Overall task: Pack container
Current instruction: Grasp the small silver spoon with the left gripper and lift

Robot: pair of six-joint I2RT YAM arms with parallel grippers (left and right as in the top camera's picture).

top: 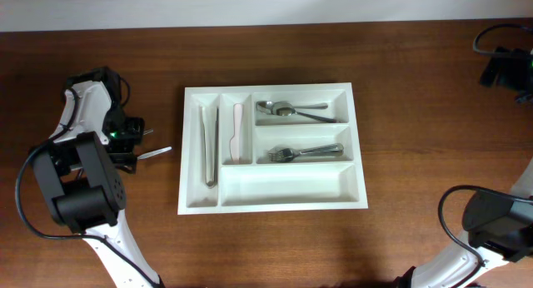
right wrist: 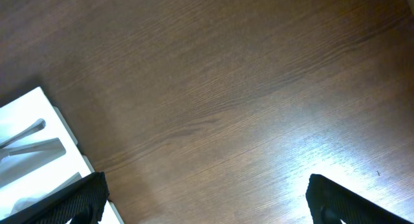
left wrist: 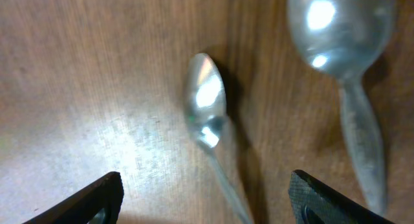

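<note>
While my left end effector (left wrist: 206, 199) is hanging wide open just above the brown wooden table (top: 400, 246), its black fingers (left wrist: 97, 197) are standing either side of a small shiny metal teaspoon (left wrist: 206, 104) and gripping nothing. A larger metal spoon (left wrist: 341, 30) is lying just beside that one, so I am counting two spoons on the wood here.

The large white rectangular plastic cutlery tray (top: 283, 188) is sitting mid-table, well apart to the right of that end effector. Bare wood is running all round its rim, and its five compartments are facing up. Its near wide compartment is showing only white floor.

Two silver spoons (top: 283, 111) are lying in the far wide compartment and silver fork tines (top: 283, 154) in the middle one. How many forks are stacked there I cannot tell. A long silver piece (top: 209, 146) and a pale knife (top: 237, 134) are each filling a narrow slot.

My right end effector (right wrist: 207, 208) is gaping wide over bare wood, holding nothing, with the tray's corner at the left of its view.
</note>
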